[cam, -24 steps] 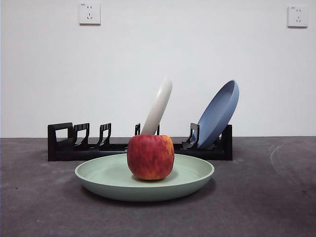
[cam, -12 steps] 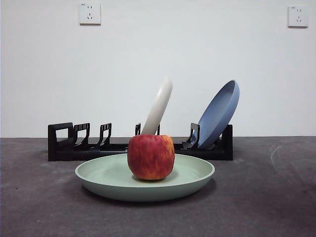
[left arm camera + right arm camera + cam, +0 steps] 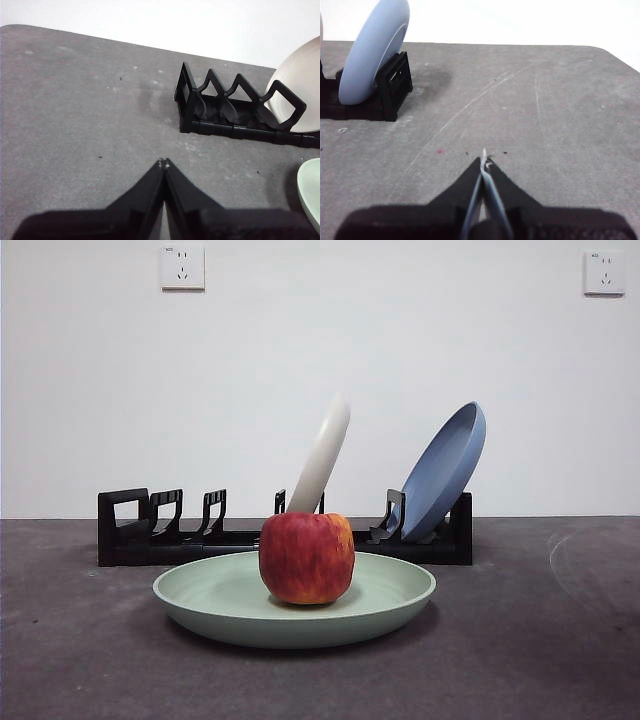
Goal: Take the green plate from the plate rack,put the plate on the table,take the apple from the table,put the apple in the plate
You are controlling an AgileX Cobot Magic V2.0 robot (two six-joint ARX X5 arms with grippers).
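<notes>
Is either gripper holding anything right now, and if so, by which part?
Nothing is held. The left gripper and right gripper are both shut on nothing, above bare table.

Left gripper point(image 3: 163, 163) and right gripper point(image 3: 483, 161), jaws together, empty

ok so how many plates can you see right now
3. The green plate lies flat on the table, holding the apple. The cream plate and blue plate stand tilted in the rack behind it.
</notes>
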